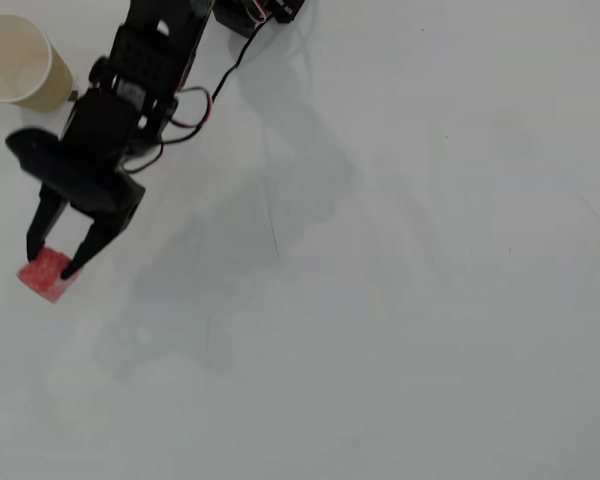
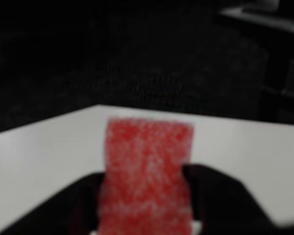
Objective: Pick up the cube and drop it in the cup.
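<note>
Cube [image 1: 46, 277] is at the overhead view's lower left above the white desk [image 1: 400, 300], the hand [image 1: 56, 259] straddling it with fingers closed on it, the cup [image 1: 18, 62] at upper left. In the blurred wrist view the cube [image 2: 146, 176] fills the gap between the dark fingers [image 2: 213, 196]; I judge they have already closed on it and lifted it off the desk.

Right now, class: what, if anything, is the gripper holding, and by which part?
The gripper has its fingers on either side of the cube, at its opposite side faces. They are holding it; the cube is off the table.
</note>
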Controlling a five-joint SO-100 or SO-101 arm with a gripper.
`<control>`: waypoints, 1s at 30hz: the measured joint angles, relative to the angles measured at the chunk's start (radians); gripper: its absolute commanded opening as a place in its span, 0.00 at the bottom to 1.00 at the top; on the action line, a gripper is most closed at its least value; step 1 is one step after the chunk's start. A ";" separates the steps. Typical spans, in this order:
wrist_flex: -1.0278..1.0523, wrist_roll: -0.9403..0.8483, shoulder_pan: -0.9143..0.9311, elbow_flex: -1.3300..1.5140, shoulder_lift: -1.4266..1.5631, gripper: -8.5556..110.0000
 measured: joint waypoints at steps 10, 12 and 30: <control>0.000 0.000 0.104 0.249 0.387 0.11; 0.005 0.000 0.137 0.288 0.459 0.11; 0.189 0.000 0.377 0.502 0.850 0.09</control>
